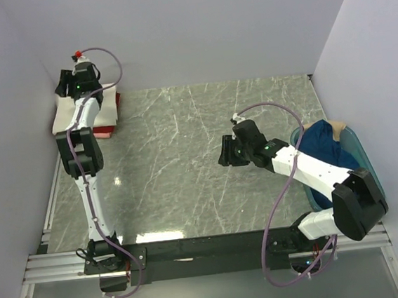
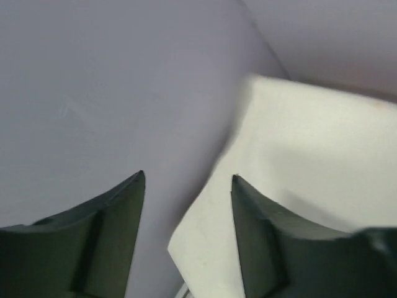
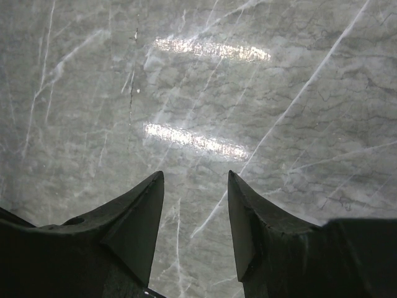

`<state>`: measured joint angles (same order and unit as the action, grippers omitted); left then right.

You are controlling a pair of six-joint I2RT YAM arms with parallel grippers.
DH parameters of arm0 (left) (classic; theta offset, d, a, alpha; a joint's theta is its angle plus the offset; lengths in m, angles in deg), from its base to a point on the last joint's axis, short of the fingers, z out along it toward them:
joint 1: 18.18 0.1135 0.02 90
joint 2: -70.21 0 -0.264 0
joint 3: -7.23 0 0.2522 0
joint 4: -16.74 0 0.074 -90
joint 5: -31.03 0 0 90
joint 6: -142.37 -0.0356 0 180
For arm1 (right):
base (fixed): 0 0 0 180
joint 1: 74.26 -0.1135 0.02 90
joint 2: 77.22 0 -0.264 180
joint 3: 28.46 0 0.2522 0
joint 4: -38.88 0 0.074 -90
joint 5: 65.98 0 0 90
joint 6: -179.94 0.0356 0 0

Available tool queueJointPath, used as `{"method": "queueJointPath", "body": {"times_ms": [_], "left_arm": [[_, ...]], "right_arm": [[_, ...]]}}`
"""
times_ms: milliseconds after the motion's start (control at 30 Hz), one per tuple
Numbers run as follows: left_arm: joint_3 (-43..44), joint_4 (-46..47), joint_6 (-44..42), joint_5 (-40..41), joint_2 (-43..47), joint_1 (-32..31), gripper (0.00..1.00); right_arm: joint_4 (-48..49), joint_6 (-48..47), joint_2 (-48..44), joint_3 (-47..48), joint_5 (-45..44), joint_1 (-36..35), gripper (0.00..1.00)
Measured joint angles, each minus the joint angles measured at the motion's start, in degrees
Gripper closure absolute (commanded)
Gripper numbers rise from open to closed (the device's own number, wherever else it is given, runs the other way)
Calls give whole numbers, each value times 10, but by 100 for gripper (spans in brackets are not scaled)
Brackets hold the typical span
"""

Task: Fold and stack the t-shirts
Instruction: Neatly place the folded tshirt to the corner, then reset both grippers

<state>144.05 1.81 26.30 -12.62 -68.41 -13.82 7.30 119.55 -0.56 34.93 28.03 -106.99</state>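
Cream-white shirt (image 2: 310,161) lies just under the released left pincer (image 2: 188,180); right pincer (image 3: 195,177) released

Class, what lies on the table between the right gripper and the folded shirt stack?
Nothing: the top view shows only bare marble table between the right gripper and the folded stack.

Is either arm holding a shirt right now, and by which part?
Nothing is held. The left gripper is open beside the cream-white t-shirt; the right gripper is open over the table.
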Motion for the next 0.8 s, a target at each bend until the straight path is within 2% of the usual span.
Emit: {"method": "queueJointPath", "body": {"times_ms": [267,367,500,567,667,800], "left_arm": [[15,16,88,12,-17,14,19],[10,-7,150,-11,-8,3,6],[-13,-62,258,-75,35,-13,1],[-48,-81,321,-117,76,-19,1],[-148,-82,419,-186,171,-34,1],[-273,-79,511,-231,294,-74,1]], "right_arm": [[2,6,9,3,-1,-2,45],[2,6,5,3,-5,-3,45],[-2,6,-16,3,-14,-3,44],[-2,5,-30,3,-16,-3,44],[-3,5,-55,4,-18,-3,44],[-12,-1,-79,17,-24,-3,44]]}}
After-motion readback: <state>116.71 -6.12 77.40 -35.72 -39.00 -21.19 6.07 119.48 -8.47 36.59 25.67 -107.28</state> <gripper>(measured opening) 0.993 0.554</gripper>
